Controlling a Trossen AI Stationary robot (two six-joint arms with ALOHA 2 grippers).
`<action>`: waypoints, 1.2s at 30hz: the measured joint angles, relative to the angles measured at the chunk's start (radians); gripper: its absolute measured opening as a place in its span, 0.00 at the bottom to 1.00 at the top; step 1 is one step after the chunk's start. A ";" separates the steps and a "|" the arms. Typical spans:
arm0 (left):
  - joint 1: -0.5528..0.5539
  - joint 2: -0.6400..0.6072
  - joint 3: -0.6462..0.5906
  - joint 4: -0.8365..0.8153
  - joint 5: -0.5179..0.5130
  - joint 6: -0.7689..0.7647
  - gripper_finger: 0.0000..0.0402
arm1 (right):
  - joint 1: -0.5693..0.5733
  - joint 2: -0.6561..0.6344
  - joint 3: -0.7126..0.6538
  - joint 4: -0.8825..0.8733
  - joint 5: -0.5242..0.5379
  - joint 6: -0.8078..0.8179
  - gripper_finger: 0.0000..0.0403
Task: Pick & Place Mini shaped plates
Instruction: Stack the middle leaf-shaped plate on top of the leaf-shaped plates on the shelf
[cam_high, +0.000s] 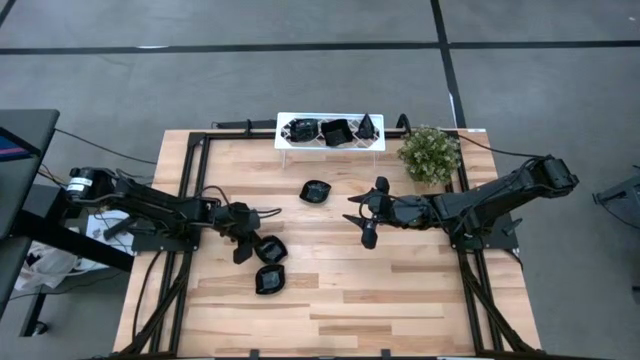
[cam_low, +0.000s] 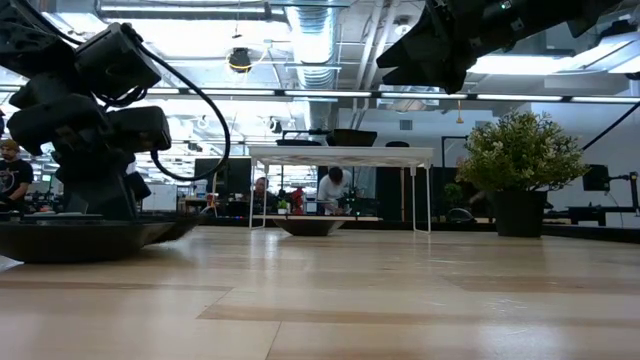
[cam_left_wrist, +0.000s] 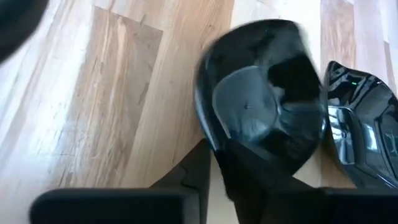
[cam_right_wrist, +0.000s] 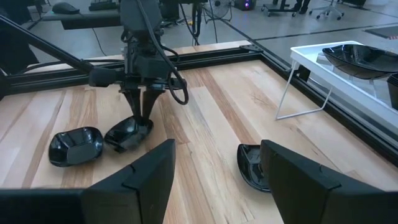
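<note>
My left gripper (cam_high: 246, 243) points down at the left middle of the table and is shut on a glossy black mini plate (cam_high: 270, 250), which also shows in the left wrist view (cam_left_wrist: 261, 112) and the right wrist view (cam_right_wrist: 129, 132). A second plate (cam_high: 270, 282) lies beside it, nearer the front edge. A third plate (cam_high: 316, 191) lies at the table's middle. My right gripper (cam_high: 363, 216) is open and empty, held above the table to the right of that third plate (cam_right_wrist: 252, 167). Three more plates sit on the white tray (cam_high: 330, 131). My left gripper holds the plate by its rim (cam_left_wrist: 217, 146), with one finger (cam_left_wrist: 194, 171) outside the rim and the other over the plate's hollow. The fingers come from above, pointing down (cam_right_wrist: 142, 106). The plate looks tilted, with its low side on the table (cam_right_wrist: 118, 142).
The white tray stands on thin legs at the far edge (cam_right_wrist: 292, 93). A green bushy plant (cam_high: 430, 153) in a dark pot stands at the far right. Black rails frame the table's sides (cam_high: 190, 170). People sit in the room beyond (cam_low: 330, 190).
</note>
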 joint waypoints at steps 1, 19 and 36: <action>0.000 0.000 0.000 0.001 0.000 0.001 0.11 | 0.000 0.000 0.000 0.000 0.000 0.000 0.57; 0.000 -0.015 0.000 0.019 -0.022 0.029 0.03 | 0.000 0.000 0.000 0.000 0.000 0.000 0.57; 0.038 -0.368 0.000 0.029 -0.220 0.077 0.03 | 0.000 0.000 0.000 -0.002 0.000 0.000 0.57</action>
